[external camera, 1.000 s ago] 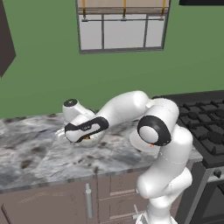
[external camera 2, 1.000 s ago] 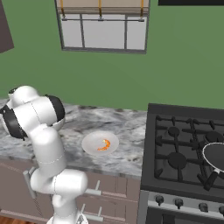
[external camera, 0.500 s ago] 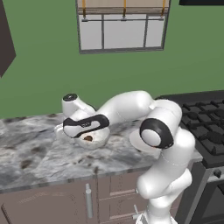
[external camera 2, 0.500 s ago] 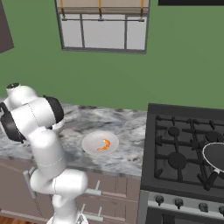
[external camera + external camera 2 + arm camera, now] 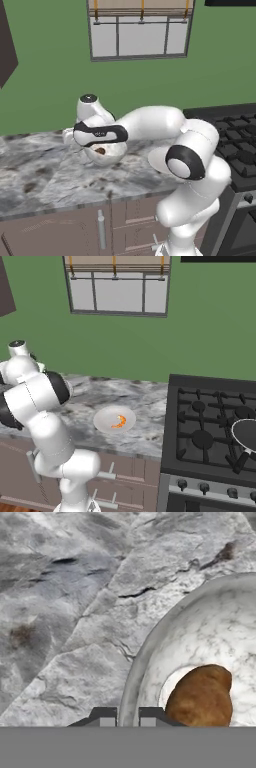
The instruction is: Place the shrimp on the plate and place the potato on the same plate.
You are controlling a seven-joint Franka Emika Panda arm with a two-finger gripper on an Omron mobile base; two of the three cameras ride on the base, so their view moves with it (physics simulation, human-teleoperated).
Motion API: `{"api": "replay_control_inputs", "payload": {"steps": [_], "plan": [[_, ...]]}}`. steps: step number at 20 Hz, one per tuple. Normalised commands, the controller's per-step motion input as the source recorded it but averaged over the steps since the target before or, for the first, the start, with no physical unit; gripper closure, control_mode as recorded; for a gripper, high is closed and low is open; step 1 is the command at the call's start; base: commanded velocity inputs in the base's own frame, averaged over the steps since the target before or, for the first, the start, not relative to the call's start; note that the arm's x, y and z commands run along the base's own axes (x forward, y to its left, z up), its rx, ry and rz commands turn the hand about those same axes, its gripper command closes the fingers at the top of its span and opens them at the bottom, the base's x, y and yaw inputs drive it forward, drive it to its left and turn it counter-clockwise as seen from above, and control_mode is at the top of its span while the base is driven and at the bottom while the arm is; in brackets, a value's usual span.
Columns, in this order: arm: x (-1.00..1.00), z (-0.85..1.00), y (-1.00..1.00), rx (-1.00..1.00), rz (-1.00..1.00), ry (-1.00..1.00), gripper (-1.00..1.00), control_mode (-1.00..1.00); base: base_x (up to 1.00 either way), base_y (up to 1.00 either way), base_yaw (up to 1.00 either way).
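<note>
- Potato (image 5: 200,697) is seen lying in the white marbled bowl (image 5: 150,642) at the left end of the tabletop (image 5: 60,587), well apart from the plate; it is judged not yet gripped.
- Gripper (image 5: 127,718) is held low at the bowl's edge. Jaws are drawn together, w/ the rim passing btwn the tips and the potato off to one side. Whether the rim is pinched cannot be told.
- Plate (image 5: 102,423) is set mid-tabletop, near the stove (image 5: 210,421), w/ the shrimp (image 5: 118,421) already laid on it, so half the task is judged done.
- Frying pan (image 5: 245,433) is left on the stove, far right.

No readable text, labels or numbers appear anywhere.
</note>
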Motion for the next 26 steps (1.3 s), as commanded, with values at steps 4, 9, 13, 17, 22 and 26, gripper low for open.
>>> {"api": "replay_control_inputs", "payload": {"steps": [4,9,13,17,22,26], "plan": [[-0.08,0.32,-0.38,0.15,-0.07,-0.02,1.0,-1.0,0.0,0.0,0.0],[0.0,0.27,-0.4,0.14,-0.06,-0.01,1.0,-1.0,0.0,0.0,0.0],[0.0,0.32,-0.37,0.12,-0.04,0.0,1.0,-1.0,0.0,0.0,0.0],[0.0,0.33,-0.33,0.09,-0.03,0.0,1.0,-1.0,0.0,0.0,0.0],[0.0,0.29,-0.37,0.05,0.0,0.0,1.0,-1.0,0.0,0.0,0.0],[-0.03,0.15,-0.42,0.06,0.0,0.0,1.0,-1.0,0.0,0.0,0.0]]}}
